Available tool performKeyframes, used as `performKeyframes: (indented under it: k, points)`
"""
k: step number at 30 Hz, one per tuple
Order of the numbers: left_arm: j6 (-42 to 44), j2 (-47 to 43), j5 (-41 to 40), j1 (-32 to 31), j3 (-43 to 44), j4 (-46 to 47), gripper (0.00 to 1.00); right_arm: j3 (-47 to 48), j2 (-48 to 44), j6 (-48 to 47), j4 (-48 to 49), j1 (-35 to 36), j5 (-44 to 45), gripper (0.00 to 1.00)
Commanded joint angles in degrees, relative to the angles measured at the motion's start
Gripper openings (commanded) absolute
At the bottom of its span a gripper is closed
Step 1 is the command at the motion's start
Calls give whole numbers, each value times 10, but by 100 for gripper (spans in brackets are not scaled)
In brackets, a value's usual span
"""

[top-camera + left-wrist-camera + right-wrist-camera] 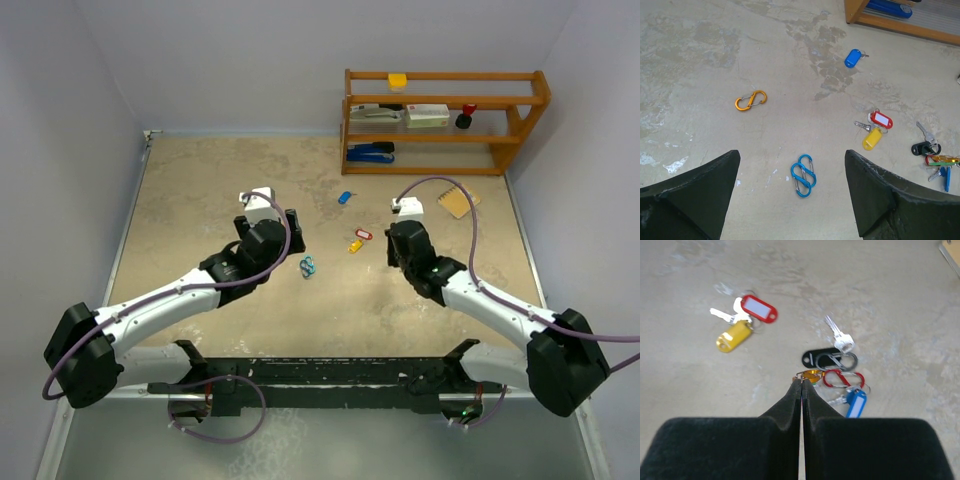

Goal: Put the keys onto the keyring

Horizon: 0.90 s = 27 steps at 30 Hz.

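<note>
right gripper (pixel 801 382) shut above orange clip (pixel 810 375); left gripper (pixel 792 155) agape — over blue clips (pixel 803 175)

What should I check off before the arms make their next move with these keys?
1. The left gripper is open: ok.
2. The right gripper is shut: ok.
3. Whether the orange clip is held or lies clear of its tips: cannot tell.
4. The red-tagged key and yellow-tagged key lie unobstructed: ok.
5. The lone blue-tagged key joined to the others: not ok.
</note>
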Motion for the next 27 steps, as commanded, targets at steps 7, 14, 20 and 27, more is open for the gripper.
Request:
performKeyframes:
  k: [7, 14, 20, 27]
  points:
    - [-10, 1, -18, 10, -12, 16, 82, -20, 2, 46, -35, -56, 14, 0]
    - [-10, 5, -13, 15, -15, 20, 82, -22, 10, 52, -44, -78, 4, 0]
    - [-9, 2, -11, 18, -19, 21, 82, -22, 9, 54, -47, -86, -2, 0]
    - [-10, -4, -11, 20, -21, 20, 82, -23, -5, 54, -48, -86, -10, 0]
